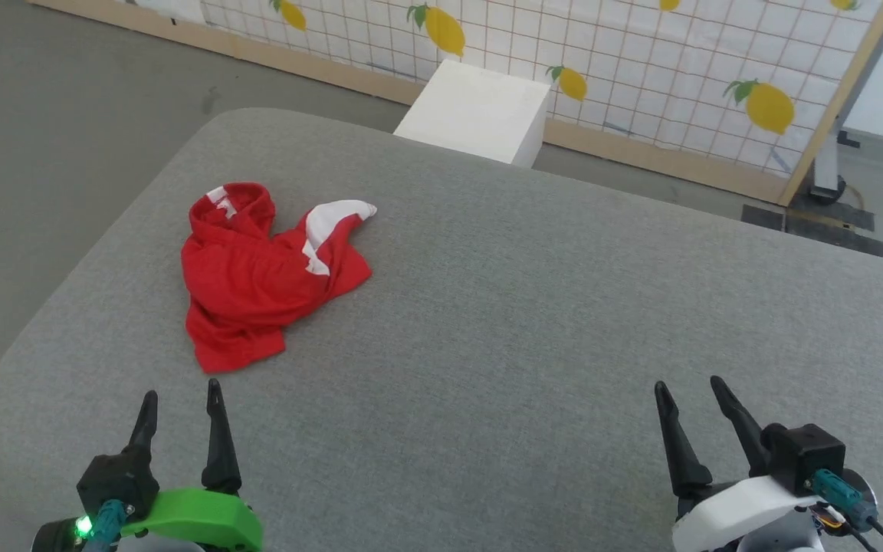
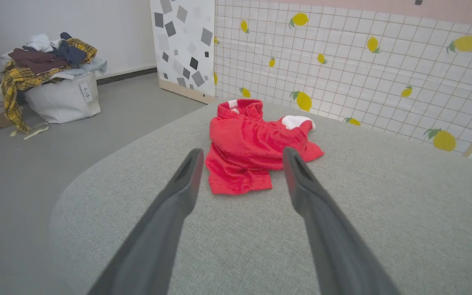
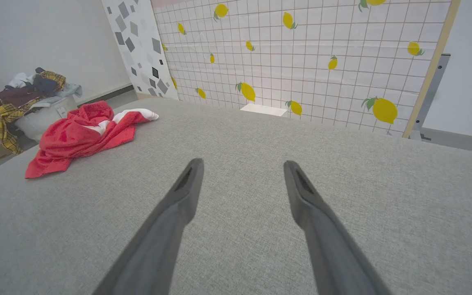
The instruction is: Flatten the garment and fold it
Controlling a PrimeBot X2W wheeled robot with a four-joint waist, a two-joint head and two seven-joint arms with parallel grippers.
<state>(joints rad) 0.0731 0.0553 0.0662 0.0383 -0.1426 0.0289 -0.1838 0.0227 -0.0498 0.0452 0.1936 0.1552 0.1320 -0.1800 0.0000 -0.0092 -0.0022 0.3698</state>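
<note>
Garment [image 1: 257,284]: bright red shorts of thin fabric, lying crumpled in a loose heap on the grey padded table [image 1: 533,322]. Not flattened, not folded.

Position: on the table's left part as I look from my head camera, near its left edge and wholly on the table.

Pose: the elastic waistband is bunched into a hump at the end nearest the table's far edge, and I see a small white label in it. A white stripe panel is twisted upward and pokes out toward the table's middle. One leg hem lies flat at the end toward the table's near edge. Creased throughout; I cannot tell front from back.
</note>
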